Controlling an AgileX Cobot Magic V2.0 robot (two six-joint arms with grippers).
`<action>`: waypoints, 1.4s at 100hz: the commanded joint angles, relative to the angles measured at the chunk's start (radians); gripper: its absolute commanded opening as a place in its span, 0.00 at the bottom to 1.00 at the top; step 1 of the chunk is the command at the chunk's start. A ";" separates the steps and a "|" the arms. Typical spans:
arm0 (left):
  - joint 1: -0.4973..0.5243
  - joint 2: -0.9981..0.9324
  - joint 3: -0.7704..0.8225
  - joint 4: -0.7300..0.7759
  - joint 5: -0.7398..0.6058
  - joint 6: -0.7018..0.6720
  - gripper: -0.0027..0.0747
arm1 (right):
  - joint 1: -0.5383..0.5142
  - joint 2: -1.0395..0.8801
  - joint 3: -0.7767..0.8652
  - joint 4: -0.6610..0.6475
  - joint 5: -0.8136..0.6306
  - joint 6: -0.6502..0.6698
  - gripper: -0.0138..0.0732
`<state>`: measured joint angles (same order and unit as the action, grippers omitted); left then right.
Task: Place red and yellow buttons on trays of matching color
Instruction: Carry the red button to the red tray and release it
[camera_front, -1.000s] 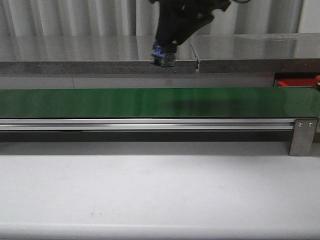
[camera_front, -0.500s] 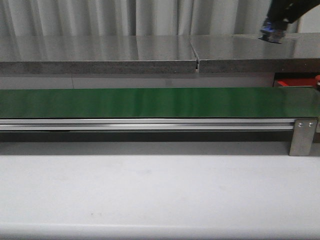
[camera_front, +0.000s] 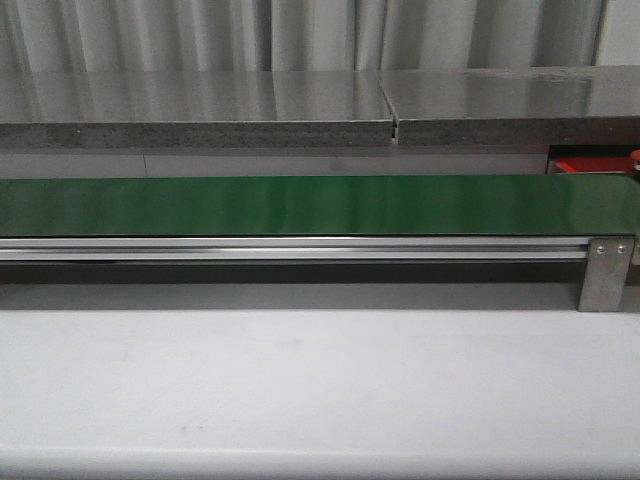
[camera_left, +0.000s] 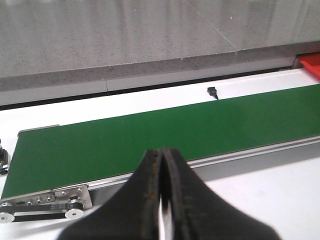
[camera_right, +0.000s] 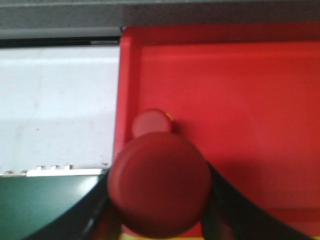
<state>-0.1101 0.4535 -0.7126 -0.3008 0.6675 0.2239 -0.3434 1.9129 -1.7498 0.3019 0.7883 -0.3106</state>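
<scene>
workshop: green conveyor belt (camera_front: 300, 205)

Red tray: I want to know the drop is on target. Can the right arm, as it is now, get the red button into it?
Probably yes. The right gripper holds the red button directly over the red tray, with nothing between them; another red button already lies inside.

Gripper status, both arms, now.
Left gripper: closed, holding nothing.
Right gripper: closed on a red button, above the red tray.

Grey stone counter (camera_front: 200, 105), pale, possibly curtained wall (camera_front: 150, 35), white tabletop (camera_front: 300, 390)
</scene>
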 joint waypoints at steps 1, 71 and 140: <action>-0.007 0.005 -0.025 -0.016 -0.076 -0.004 0.01 | -0.026 -0.025 -0.026 0.010 -0.095 0.001 0.30; -0.007 0.005 -0.025 -0.016 -0.076 -0.004 0.01 | -0.050 0.191 -0.026 0.007 -0.374 0.001 0.30; -0.007 0.005 -0.025 -0.016 -0.076 -0.004 0.01 | -0.050 0.244 -0.033 0.018 -0.358 0.001 0.83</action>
<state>-0.1101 0.4535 -0.7126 -0.3008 0.6675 0.2239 -0.3863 2.2252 -1.7517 0.3083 0.4616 -0.3106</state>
